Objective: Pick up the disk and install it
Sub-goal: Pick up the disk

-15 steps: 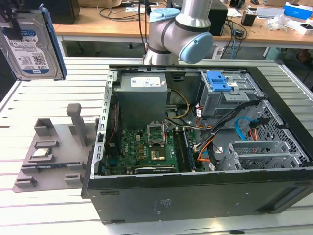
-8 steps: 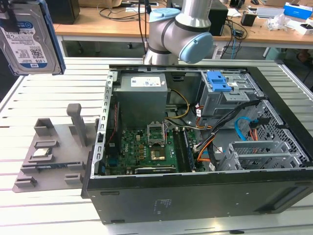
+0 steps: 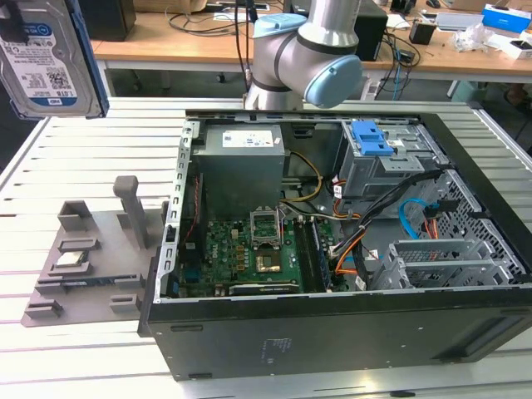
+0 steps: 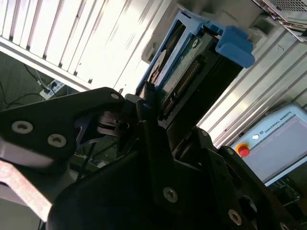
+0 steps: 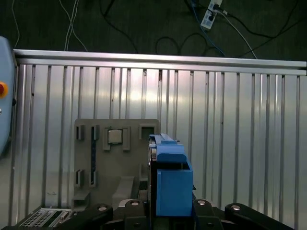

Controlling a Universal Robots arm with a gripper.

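One disk: you have it up in the air at the exterior view's far left, label toward the camera, blue rail along its edge, well clear of the slatted table.
gripper: your black fingers are closed against the disk, which sits edge-on between them; the jaws stand only as far apart as the disk is thick. In the first wrist view the disk's blue carrier stands upright between the gripper's black parts, with the table beyond it.
grey tray: lies flat on the table, just beside the case's left end; one upright post rises from it.
chip: small, square, silver, seated in a pocket of the grey tray; you also see it in the first wrist view.
case: black, lying on its side, open on top, in the middle and right of the exterior view.
power supply: grey box at the case's far left corner.
motherboard: green, on the case floor in front of the power supply.
arm: grey with light blue caps, behind the case.
drive bay: grey metal, at the case's far right.
blue latch: sits on top of the drive bay.
cables: blue and orange, right of the motherboard.
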